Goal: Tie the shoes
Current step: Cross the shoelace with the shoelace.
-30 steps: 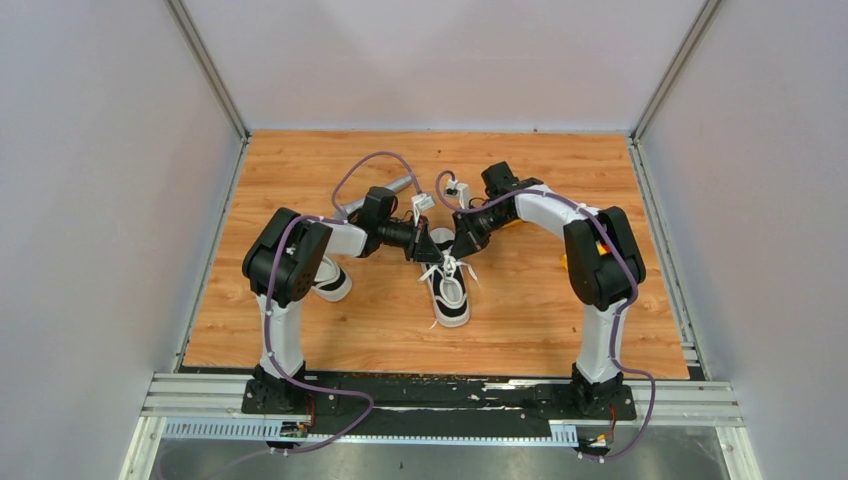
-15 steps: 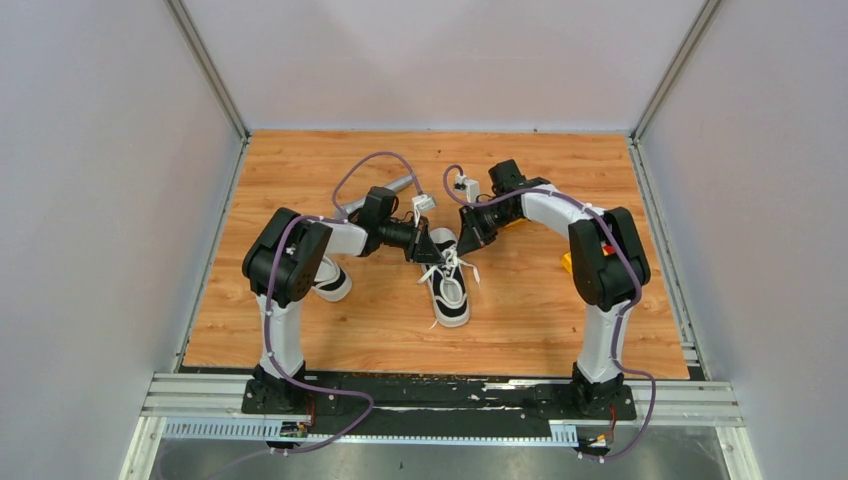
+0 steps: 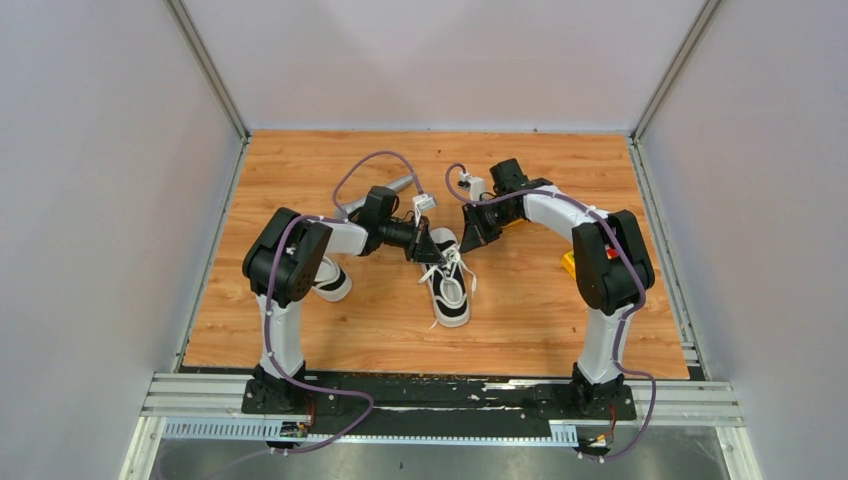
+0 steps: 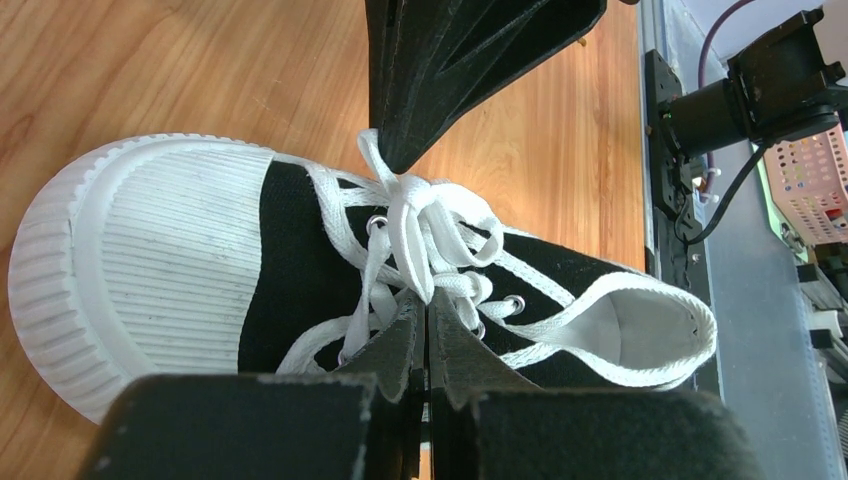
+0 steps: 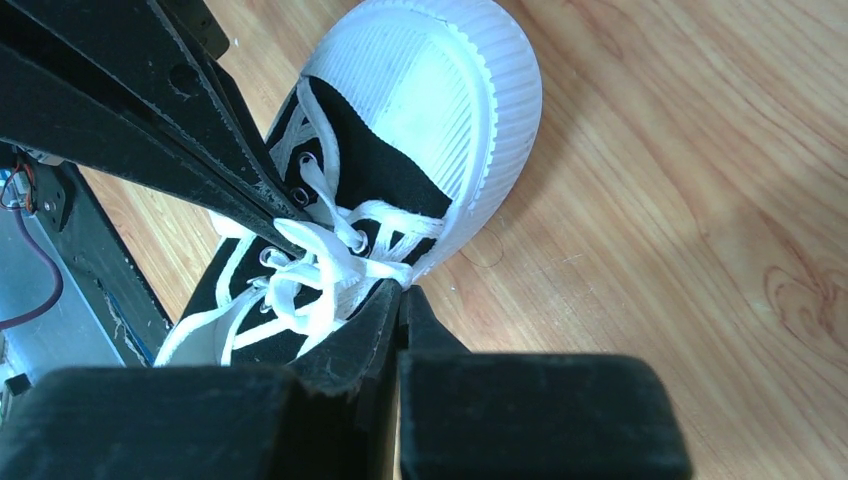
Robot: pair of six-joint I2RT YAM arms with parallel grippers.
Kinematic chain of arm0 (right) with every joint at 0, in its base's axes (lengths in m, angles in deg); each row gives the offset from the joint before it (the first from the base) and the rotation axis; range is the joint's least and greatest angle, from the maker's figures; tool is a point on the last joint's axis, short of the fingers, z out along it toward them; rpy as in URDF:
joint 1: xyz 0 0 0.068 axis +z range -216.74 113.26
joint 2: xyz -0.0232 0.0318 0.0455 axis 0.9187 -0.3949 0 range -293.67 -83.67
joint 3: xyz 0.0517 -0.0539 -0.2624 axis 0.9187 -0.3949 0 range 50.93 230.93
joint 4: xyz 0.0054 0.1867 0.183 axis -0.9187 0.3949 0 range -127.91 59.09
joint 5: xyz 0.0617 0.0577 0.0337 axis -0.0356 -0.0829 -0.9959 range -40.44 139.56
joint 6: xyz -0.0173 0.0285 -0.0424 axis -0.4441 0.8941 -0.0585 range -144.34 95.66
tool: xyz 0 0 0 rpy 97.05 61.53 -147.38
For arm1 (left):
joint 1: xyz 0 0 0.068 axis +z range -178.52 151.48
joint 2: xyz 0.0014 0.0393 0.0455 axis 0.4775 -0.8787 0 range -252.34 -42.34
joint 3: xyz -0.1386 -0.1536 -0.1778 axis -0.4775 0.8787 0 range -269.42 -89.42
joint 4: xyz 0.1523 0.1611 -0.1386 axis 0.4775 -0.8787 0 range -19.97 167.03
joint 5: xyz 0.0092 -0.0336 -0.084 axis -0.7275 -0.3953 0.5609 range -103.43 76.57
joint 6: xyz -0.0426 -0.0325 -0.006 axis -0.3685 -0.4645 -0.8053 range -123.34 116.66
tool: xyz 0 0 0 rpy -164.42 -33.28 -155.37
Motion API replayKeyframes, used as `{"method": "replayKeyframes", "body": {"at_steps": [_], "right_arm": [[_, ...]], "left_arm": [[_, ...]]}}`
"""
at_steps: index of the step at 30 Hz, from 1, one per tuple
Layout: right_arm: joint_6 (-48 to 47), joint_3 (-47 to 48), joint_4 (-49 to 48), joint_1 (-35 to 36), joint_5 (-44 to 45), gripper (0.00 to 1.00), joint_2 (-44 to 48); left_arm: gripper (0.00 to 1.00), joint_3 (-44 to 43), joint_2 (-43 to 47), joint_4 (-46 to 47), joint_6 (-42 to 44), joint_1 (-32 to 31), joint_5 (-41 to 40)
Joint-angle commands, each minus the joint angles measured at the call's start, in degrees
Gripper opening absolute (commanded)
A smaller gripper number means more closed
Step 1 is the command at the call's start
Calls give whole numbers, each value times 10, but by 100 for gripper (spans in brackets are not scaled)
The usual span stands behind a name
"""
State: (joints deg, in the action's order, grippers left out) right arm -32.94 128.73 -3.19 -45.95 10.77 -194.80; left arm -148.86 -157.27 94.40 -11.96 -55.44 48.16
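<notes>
Rightward and back toward 1 o'clock is where the right arm (image 3: 590,240) has swung since a second ago, its gripper still shut on a lace; the left arm (image 3: 300,250) has hardly shifted. On the wooden table (image 3: 550,320) the centre shoe (image 3: 450,295) lies near the middle, toe at 12 o'clock and heel at 6. The second shoe (image 3: 332,281) sits at 9 o'clock from it, half hidden under the left arm.

Both look light, with stiff rubber toe caps and soft canvas, so a hard sideways tug would likely drag a whole shoe across the wood. The laces (image 4: 425,225) are flat, limp and probably slippery, bunched in a loose crossing over the eyelets. They are best taken near the crossing, not at the free ends.

The left gripper (image 4: 428,312) is clamped tight on a lace strand on the 10 o'clock side of the crossing. The right gripper (image 5: 400,298), equally closed, pinches a strand at 1 o'clock.
</notes>
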Motion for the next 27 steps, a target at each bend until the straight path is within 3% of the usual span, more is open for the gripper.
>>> {"method": "replayKeyframes", "body": {"at_steps": [1, 4, 17, 22, 27], "right_arm": [[14, 2, -17, -3, 20, 0, 26], [14, 3, -16, -2, 5, 0, 26], [13, -5, -2, -2, -61, 0, 35], [20, -5, 1, -2, -73, 0, 35], [33, -5, 0, -2, -66, 0, 33]], "left_arm": [[0, -12, 17, -22, 16, -1, -6], [0, -15, 17, -27, 18, -2, -10], [31, -23, 49, -27, 9, -1, -47], [41, -35, 72, -81, 40, -1, -74], [45, -43, 90, -123, 54, 1, -101]]}}
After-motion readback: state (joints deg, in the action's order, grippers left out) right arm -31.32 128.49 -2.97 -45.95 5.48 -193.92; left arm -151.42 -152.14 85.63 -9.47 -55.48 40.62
